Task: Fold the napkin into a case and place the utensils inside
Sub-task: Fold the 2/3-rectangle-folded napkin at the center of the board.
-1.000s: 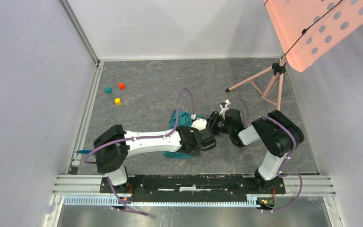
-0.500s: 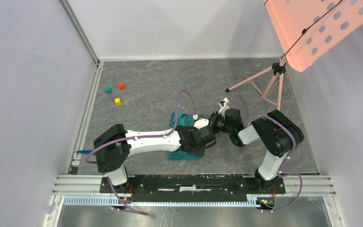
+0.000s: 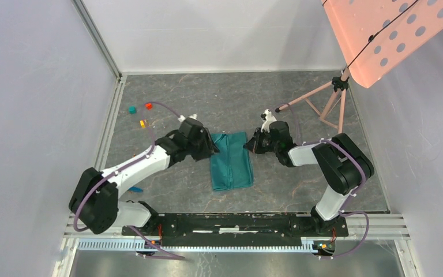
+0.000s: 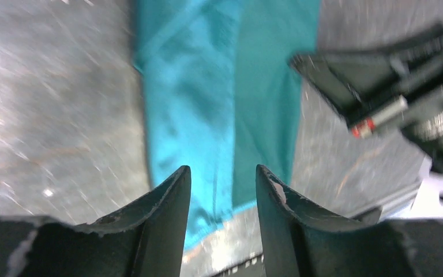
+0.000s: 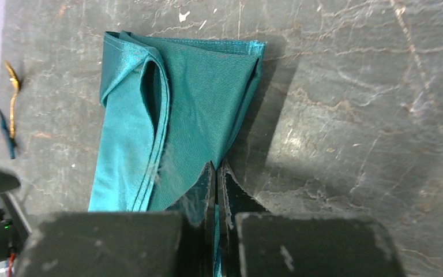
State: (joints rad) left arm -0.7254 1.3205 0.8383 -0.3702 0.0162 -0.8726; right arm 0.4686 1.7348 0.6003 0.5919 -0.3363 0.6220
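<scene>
Right claw (image 5: 217, 167) is pressed together, pinching the right edge of the teal napkin (image 3: 231, 161), which lies folded into a long panel mid-table (image 3: 300, 184). Left claw (image 4: 222, 173) hovers spread over its left edge, holding nothing. Folding looks part done; the next move probably calls for another lengthwise fold, then fetching the gold spoon (image 5: 12, 98) and blue utensil (image 5: 4, 130) lying close together.

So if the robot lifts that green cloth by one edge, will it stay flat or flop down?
Probably flop: the napkin lies in soft folds with a puffed loop along one side, so it would likely sag and open up. It looks thin, so probably light. Its slight sheen hints it may slide easily across the table.
</scene>
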